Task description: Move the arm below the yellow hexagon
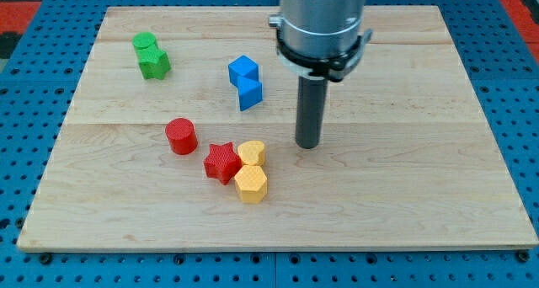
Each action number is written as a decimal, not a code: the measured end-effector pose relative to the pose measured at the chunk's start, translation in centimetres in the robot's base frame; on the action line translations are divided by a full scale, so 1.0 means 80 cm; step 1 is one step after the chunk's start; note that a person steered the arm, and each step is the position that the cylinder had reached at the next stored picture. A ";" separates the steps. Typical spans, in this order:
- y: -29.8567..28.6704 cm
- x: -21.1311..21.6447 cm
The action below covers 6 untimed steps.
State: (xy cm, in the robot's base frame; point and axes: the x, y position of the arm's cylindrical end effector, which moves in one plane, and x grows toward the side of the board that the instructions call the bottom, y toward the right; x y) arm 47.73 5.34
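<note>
Tip (308, 145) of the dark rod sits on the wooden surface (404, 195), right of centre, touching no block. No pincer on this arm, so nothing is clenched or released; the rod just hangs from a grey cylindrical mount (322, 23) at the view's top.

Yellow hexagon (251, 184) lies a bit below centre, to the view's lower left of the tip and apart from it. Tip is level with the upper edge of the yellow cluster, not under the hexagon. Yellow heart (252, 152) sits just above the hexagon, touching or nearly touching it; the tip is near the heart on its right with a clear gap between. Red star (222, 162) presses against the left side of both yellow blocks. Red cylinder (181, 136) stands upright left of the star, close but apart.

Two blue blocks (245, 82) are stacked edge to edge above the cluster, left of the rod, exact shapes hard to make out. Two green blocks (151, 55) sit touching at the upper left, well apart from everything else; the lower one looks star-like, the upper one unclear.

Surface rests on a blue perforated base (514, 111); red patches show at the view's top corners
</note>
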 end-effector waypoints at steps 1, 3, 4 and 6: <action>-0.010 0.028; -0.037 0.130; -0.108 0.161; -0.107 0.137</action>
